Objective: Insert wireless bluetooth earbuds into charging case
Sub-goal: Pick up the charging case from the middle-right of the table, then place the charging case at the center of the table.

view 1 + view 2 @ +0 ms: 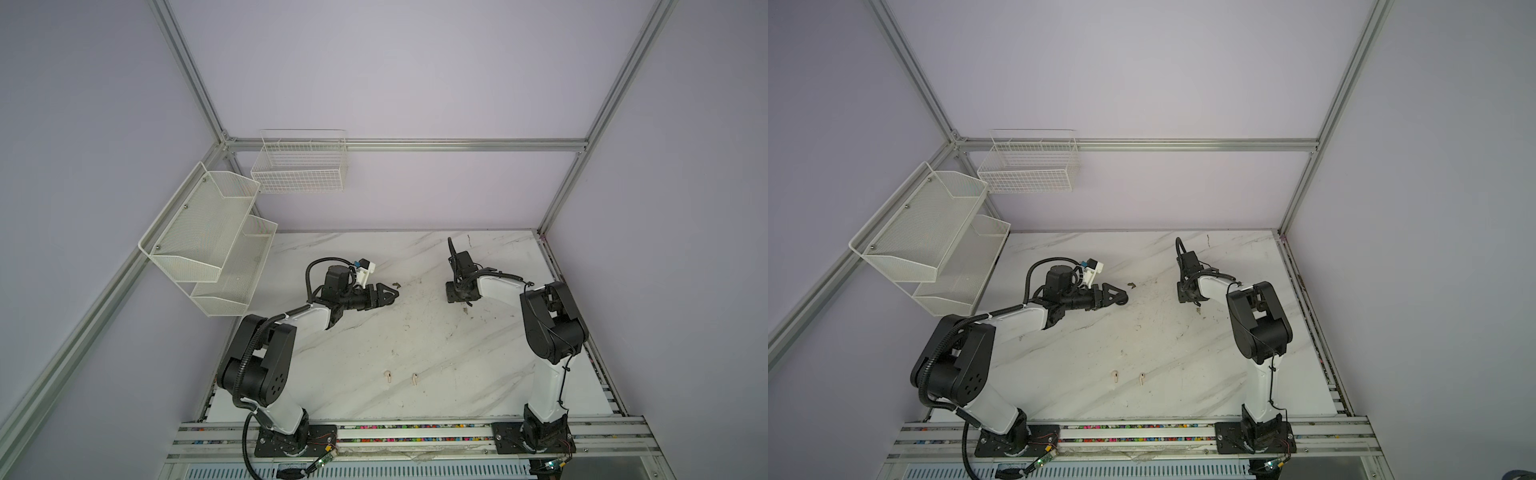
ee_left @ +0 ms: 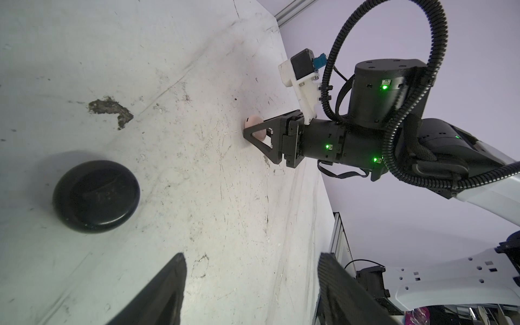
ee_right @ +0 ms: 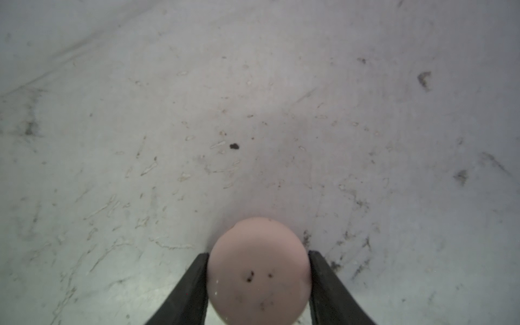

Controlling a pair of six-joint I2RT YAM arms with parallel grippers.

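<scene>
L grip [image 2: 251,256]: jaws wide, holding nothing, low over table [image 2: 197,56], nr blk case [image 2: 95,197].
R grip [image 3: 258,254]: fingers tight on both sides of pink case [image 3: 259,281], at table surface.
Pale buds [image 1: 387,375] [image 1: 414,378]: two, lying nr table front, well apart from both grips.

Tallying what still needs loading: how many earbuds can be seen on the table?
2. The left pale earbud and the right pale earbud lie side by side, apart, near the table's front edge. No black ones show; some may be hidden.
</scene>
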